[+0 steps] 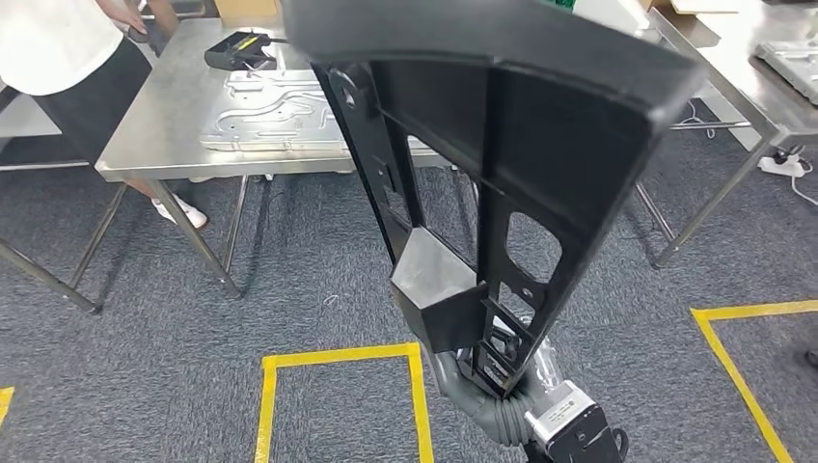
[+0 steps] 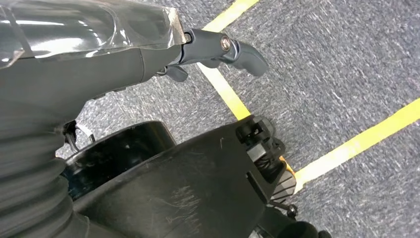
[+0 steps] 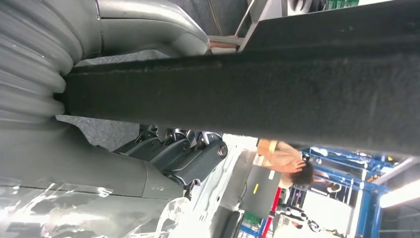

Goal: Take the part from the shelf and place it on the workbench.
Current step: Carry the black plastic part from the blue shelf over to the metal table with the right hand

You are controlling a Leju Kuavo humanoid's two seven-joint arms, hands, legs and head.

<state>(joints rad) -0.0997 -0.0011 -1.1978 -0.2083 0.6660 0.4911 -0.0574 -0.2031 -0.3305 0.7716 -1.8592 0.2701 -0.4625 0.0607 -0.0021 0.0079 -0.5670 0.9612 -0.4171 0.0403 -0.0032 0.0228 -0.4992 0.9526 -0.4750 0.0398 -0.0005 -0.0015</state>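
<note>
The part (image 1: 502, 125) is a large black plastic frame with ribs and cut-outs, held up close in front of my head camera and tilted. My right hand (image 1: 473, 386) grips its lower end from below. In the right wrist view the fingers (image 3: 183, 153) curl around a thick black bar of the part (image 3: 247, 94). The steel workbench (image 1: 164, 116) stands ahead at the upper left, partly hidden behind the part. My left hand (image 2: 148, 54) hangs over the carpet with its fingers (image 2: 223, 47) stretched out and nothing in them.
On the workbench lie a silver stamped metal panel (image 1: 270, 111) and a black device (image 1: 236, 48). A person (image 1: 58, 48) stands at its far left corner. A second steel table (image 1: 762, 87) stands at the right. Yellow tape (image 1: 338, 357) marks the grey carpet.
</note>
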